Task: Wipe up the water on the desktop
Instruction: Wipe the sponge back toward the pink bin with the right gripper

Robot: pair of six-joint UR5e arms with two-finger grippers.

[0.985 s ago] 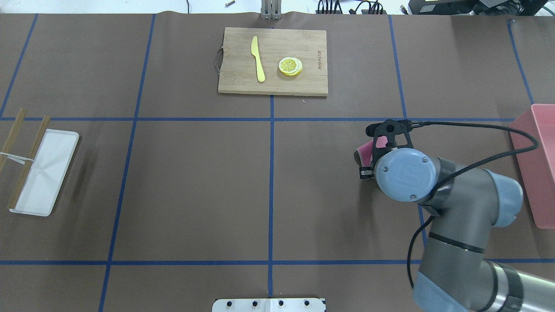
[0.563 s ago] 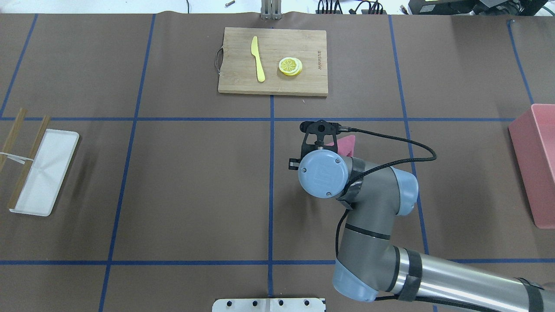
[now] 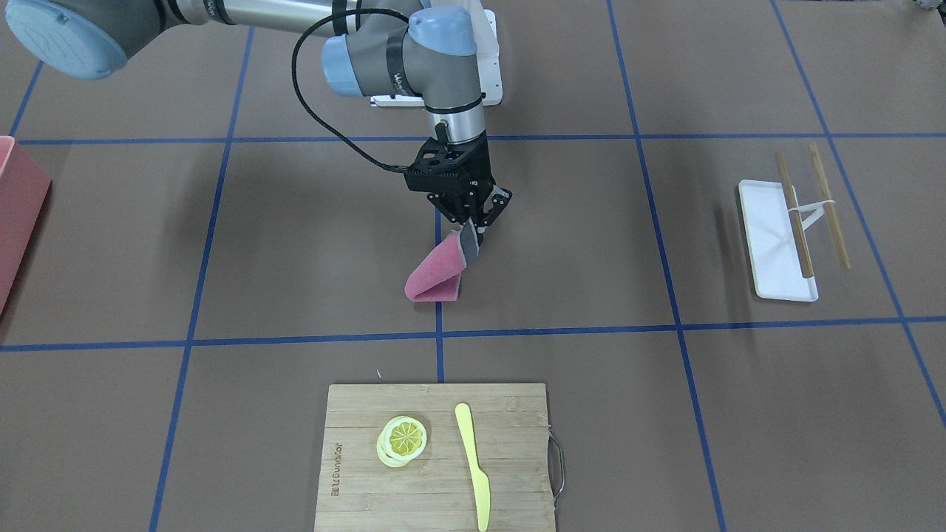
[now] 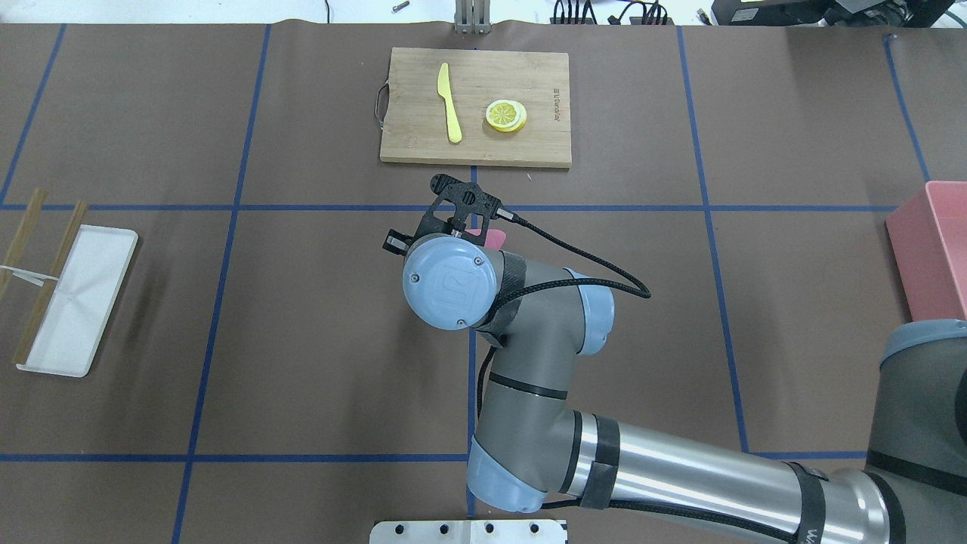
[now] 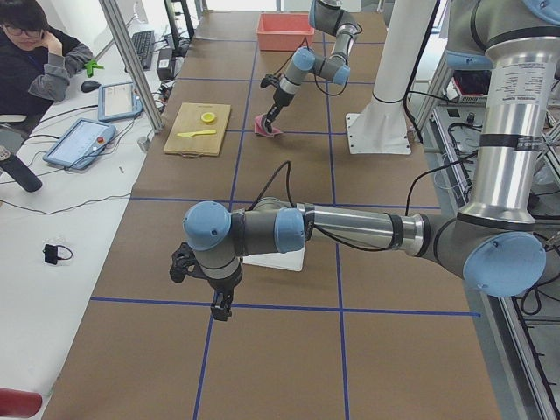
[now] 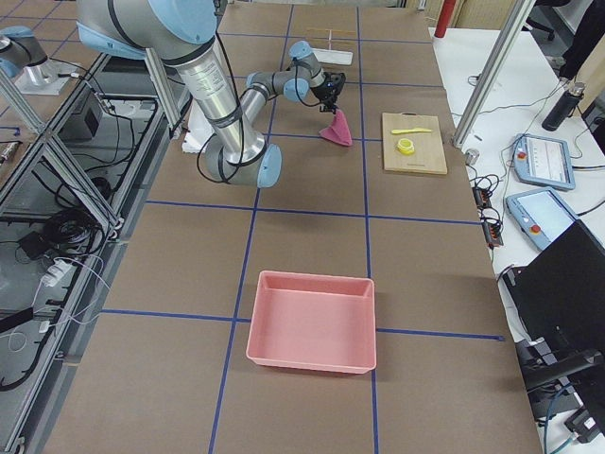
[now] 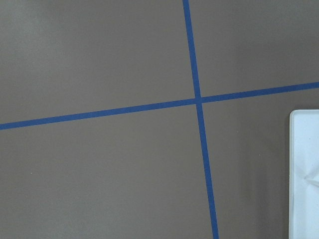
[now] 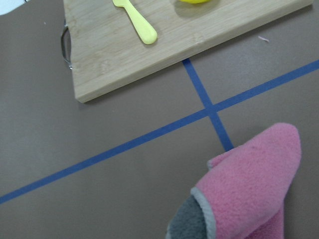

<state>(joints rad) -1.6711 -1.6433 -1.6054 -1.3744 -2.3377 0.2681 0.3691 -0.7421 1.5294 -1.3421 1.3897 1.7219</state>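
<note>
The desktop [image 4: 340, 317] is a matte brown surface crossed by blue tape lines; I see no water on it. My right gripper [image 3: 468, 230] is shut on the top of a folded pink cloth [image 3: 436, 277] with a grey edge. The cloth hangs down and its lower end touches the desktop at the centre tape line, just short of the cutting board. The cloth also shows in the right wrist view [image 8: 254, 184] and the overhead view [image 4: 492, 238]. My left gripper [image 5: 219, 306] shows only in the exterior left view, high over the desktop next to the white tray; I cannot tell if it is open.
A bamboo cutting board [image 4: 474, 147] with a yellow knife [image 4: 450, 102] and lemon slices [image 4: 506, 115] lies at the far centre. A white tray [image 4: 75, 298] with chopsticks sits at the left. A pink bin [image 4: 933, 279] stands at the right edge.
My right arm has swept left with the pink cloth, from the right-hand square to the centre tape line near the cutting board.
</note>
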